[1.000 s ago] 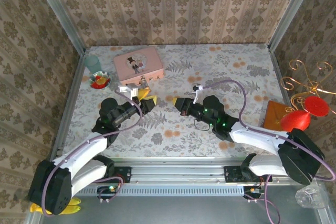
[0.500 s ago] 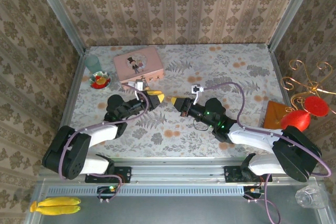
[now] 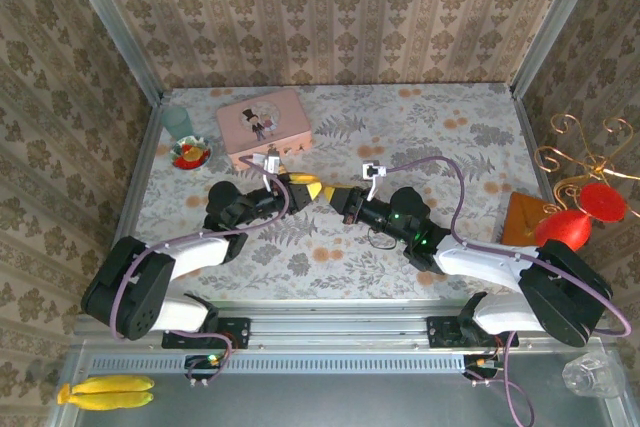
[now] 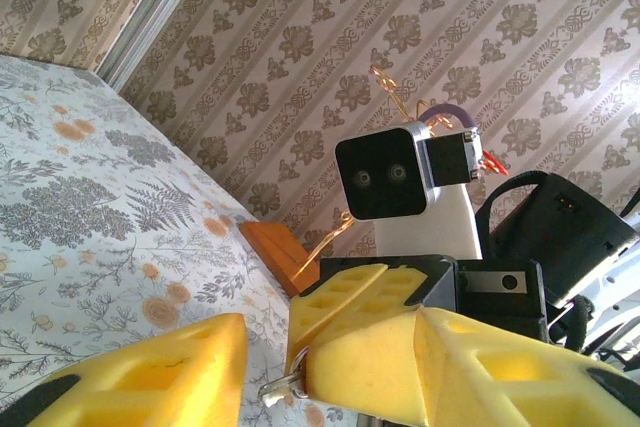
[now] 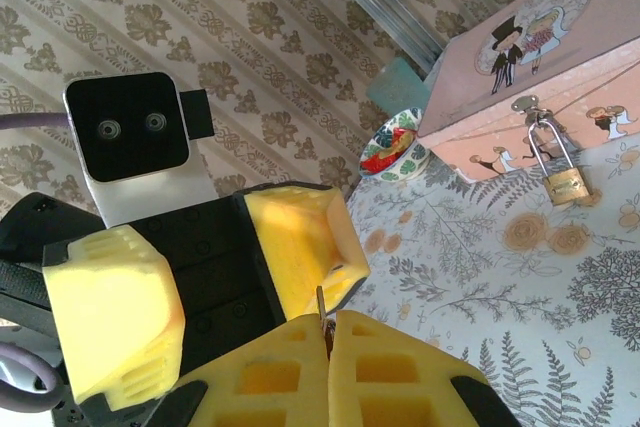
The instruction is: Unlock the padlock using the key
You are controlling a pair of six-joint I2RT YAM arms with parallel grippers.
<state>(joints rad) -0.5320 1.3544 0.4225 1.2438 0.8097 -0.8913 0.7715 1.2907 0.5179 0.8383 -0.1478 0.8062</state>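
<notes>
The pale pink illustrated tin box (image 3: 264,125) sits at eleven o'clock — its brass-coloured padlock (image 5: 566,183) has a silvery shackle; the grey-white tabletop (image 3: 450,137) carries fern and orange-flower print; beige damask-striped walls (image 3: 330,7).

Far left: I see a pink tin (image 3: 265,125) with a bride and groom pictured on its lid.
Left edge: a teal cup (image 3: 177,119), and just nearer, a small dish (image 3: 190,154) of red bits.
Right edge: a brown block (image 3: 525,219) near two red ornaments (image 3: 603,202).
Near left: I make out bananas (image 3: 105,392), off the flowered cloth (image 3: 450,137).

Damask-papered walls (image 3: 340,7), floral table (image 3: 440,117)
</notes>
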